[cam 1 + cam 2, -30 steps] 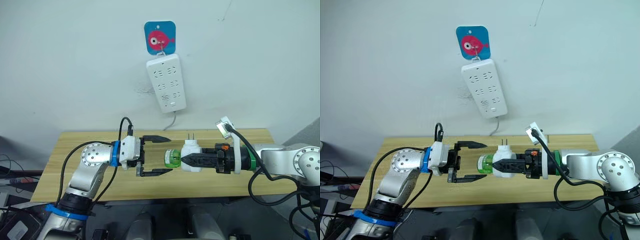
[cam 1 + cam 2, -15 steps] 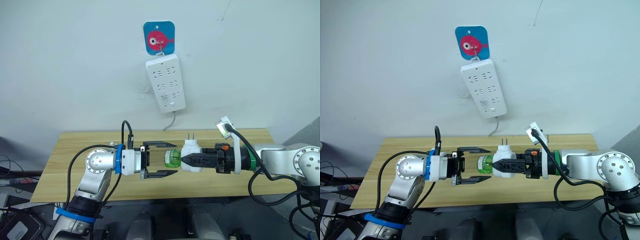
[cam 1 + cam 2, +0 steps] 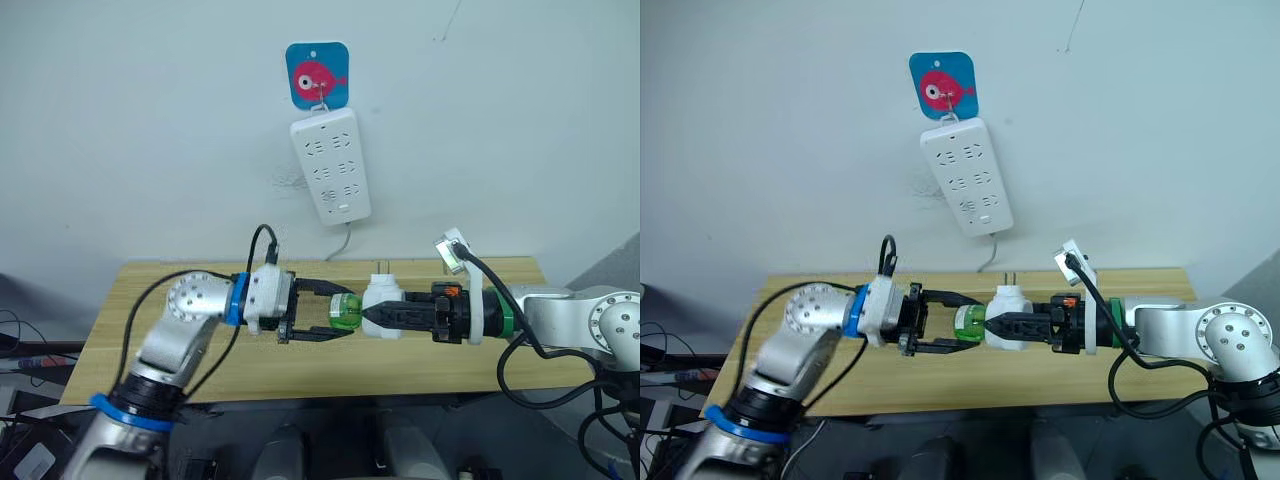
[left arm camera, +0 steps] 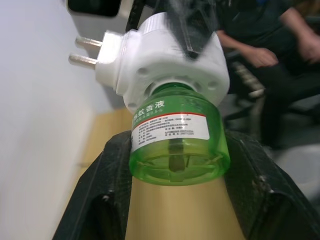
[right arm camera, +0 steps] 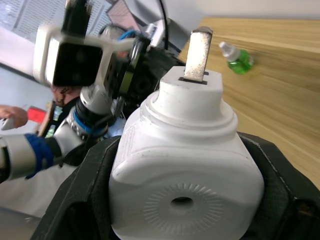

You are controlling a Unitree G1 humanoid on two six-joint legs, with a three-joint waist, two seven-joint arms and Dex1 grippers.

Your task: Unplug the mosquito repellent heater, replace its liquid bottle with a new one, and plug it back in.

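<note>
Green bottle (image 3: 345, 312) sits between our left gripper's (image 3: 338, 311) closed fingers, now gripped. Our right gripper (image 3: 372, 317) clamps the mosquito repellent heater (image 3: 381, 304), already unplugged, above the wooden table's (image 3: 130, 310) middle. Swapping bottles and plugging in remain.

Above a wooden bench (image 3: 120, 300), the right gripper (image 3: 372, 318) clamps a white heater (image 3: 381, 301). The left gripper (image 3: 338, 312) has its fingers (image 3: 318, 288) around the heater's green bottle (image 3: 345, 312). A power strip (image 3: 331, 165) hangs on the wall behind.
</note>
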